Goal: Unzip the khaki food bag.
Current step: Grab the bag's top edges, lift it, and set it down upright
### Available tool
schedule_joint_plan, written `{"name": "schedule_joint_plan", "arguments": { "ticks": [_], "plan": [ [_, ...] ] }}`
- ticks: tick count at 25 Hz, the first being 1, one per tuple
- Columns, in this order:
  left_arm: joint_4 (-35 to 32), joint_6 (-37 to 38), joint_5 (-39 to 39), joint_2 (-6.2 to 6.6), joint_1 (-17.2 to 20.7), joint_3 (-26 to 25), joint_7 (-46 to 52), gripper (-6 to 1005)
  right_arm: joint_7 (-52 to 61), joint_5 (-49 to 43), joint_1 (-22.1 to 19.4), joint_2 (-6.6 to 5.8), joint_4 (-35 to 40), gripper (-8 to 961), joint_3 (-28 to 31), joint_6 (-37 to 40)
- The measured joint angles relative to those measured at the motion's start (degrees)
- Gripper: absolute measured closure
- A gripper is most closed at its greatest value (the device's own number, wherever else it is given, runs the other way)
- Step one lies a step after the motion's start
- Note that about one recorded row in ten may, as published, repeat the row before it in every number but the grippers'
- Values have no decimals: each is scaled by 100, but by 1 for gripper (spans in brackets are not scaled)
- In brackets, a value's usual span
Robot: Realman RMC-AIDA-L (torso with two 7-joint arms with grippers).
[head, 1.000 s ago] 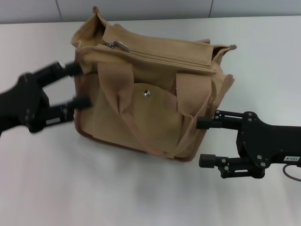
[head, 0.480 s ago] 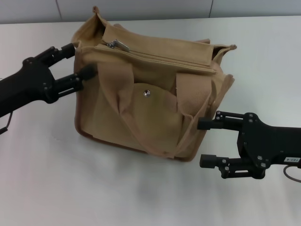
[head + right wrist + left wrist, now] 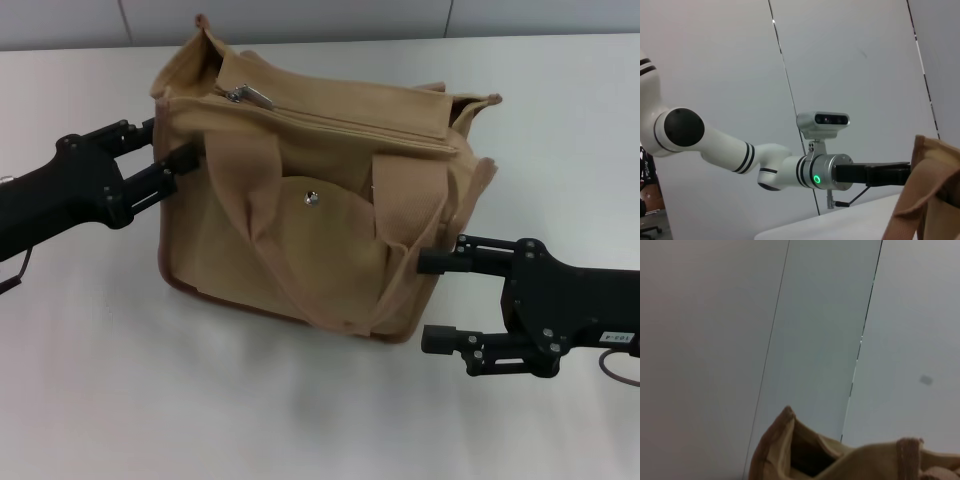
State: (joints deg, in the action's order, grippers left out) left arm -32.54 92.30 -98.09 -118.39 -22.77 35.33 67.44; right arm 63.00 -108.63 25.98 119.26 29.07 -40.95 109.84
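The khaki food bag (image 3: pixel 320 200) stands upright in the middle of the white table, flap pocket with its silver snap (image 3: pixel 311 198) facing me. Its top zipper looks closed, with the metal pull (image 3: pixel 250 95) near the bag's left end. My left gripper (image 3: pixel 170 146) is closing at the bag's upper left end, one finger behind the edge and one in front of the side panel. My right gripper (image 3: pixel 432 300) is open and empty beside the bag's lower right corner. The left wrist view shows a top corner of the bag (image 3: pixel 790 450). The right wrist view shows an edge of the bag (image 3: pixel 927 195).
The white table (image 3: pixel 300 420) stretches all round the bag. A grey panelled wall (image 3: pixel 300 15) runs along its far edge. The right wrist view shows my left arm (image 3: pixel 790 170) reaching toward the bag.
My left gripper has come down and moved right, from beside the bag's left side to straddling its upper left end. The right gripper and the bag have stayed still.
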Motion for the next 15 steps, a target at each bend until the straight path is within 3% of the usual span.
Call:
{"name": "schedule_joint_plan", "arguments": {
  "ticks": [10, 15],
  "plan": [
    [46, 55, 0, 3, 55, 111, -284, 603, 0, 0, 39, 0, -65, 184, 0, -63],
    [46, 59, 9, 5, 57, 145, -288, 860, 0, 0, 26, 0, -74, 184, 0, -77]
  ]
}}
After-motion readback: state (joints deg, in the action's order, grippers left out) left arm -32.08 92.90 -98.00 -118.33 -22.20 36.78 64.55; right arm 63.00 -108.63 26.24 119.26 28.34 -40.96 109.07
